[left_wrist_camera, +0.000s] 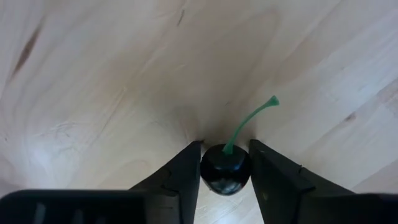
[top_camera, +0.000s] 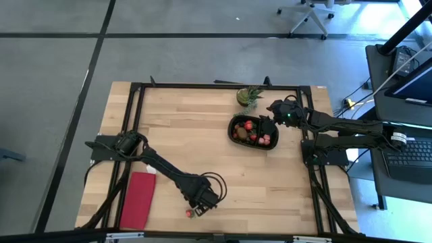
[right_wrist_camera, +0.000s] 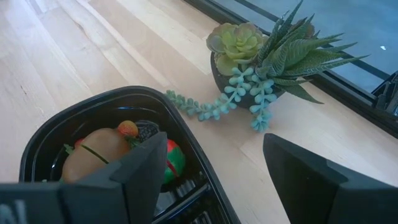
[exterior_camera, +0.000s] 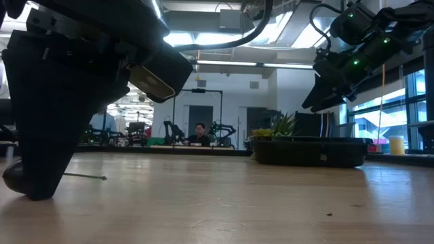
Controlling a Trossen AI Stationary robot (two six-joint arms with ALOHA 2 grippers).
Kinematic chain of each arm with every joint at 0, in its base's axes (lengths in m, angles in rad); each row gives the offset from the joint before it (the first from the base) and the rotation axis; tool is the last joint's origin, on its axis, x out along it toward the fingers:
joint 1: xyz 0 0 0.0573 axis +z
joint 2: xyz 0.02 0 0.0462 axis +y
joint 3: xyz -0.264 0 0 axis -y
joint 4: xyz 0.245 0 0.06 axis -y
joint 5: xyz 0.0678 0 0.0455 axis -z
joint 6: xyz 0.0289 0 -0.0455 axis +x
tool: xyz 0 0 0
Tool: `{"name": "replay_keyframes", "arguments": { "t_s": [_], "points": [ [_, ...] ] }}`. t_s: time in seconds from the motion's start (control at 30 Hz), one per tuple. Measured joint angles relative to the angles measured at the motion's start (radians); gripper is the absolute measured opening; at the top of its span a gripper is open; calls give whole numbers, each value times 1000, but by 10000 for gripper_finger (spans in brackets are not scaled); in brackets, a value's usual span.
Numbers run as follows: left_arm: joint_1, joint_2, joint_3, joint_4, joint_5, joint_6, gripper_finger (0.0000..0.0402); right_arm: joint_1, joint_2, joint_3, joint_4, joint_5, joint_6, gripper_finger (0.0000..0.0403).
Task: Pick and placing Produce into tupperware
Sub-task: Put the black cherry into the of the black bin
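Observation:
My left gripper (top_camera: 200, 204) is down at the table's near edge, part open around a dark, glossy cherry (left_wrist_camera: 225, 169) with a green stem (left_wrist_camera: 249, 123). A small red piece (top_camera: 189, 213) lies just beside it. The black oval tupperware (top_camera: 237, 123) sits on the far right part of the table and holds several red, pink and brown pieces (top_camera: 255, 131). My right gripper (top_camera: 272, 116) hovers open above the tupperware's right end. In the right wrist view its fingers (right_wrist_camera: 146, 168) stand over the rim (right_wrist_camera: 186, 134), touching nothing. My left gripper has the cherry's round body (left_wrist_camera: 211, 163) between its two fingers (left_wrist_camera: 183, 171), coming from above and pointing down. The cherry sits on the table top, and its stem sticks out free beyond the fingertips.
A small potted succulent (top_camera: 248, 96) stands just beyond the tupperware at the far edge. A flat red cloth (top_camera: 138, 199) lies near the left near corner. Bare wood (top_camera: 182, 135) spans the middle of the table. A black frame rail (top_camera: 216, 86) borders the table.

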Motion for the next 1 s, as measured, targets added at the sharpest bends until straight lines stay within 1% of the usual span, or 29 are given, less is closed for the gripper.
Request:
{"name": "replay_keyframes", "arguments": {
  "t_s": [0.1,0.2,0.33,0.4,0.53,0.67,0.73,0.9,0.93,1.0],
  "points": [
    [8,0,0,0,8,37,117,0,0,0,0,0,0,268],
    [24,1,0,-2,50,87,99,0,0,0,0,0,0,268],
    [62,3,-1,-2,107,174,99,0,0,0,0,0,-2,268],
    [91,3,-1,2,124,226,99,0,0,0,0,0,-2,268],
    [168,3,-1,9,124,330,113,0,0,0,1,0,-8,268],
    [249,-4,2,29,113,446,105,0,0,0,1,0,-52,268],
    [294,-8,22,39,108,508,98,0,0,0,2,0,-56,268],
    [385,-8,129,43,106,683,103,0,0,0,2,0,-55,268],
    [401,-9,153,45,98,717,108,0,0,0,2,0,-55,268],
    [434,-9,204,46,51,785,116,0,0,0,2,0,-54,268]
  ]
}}
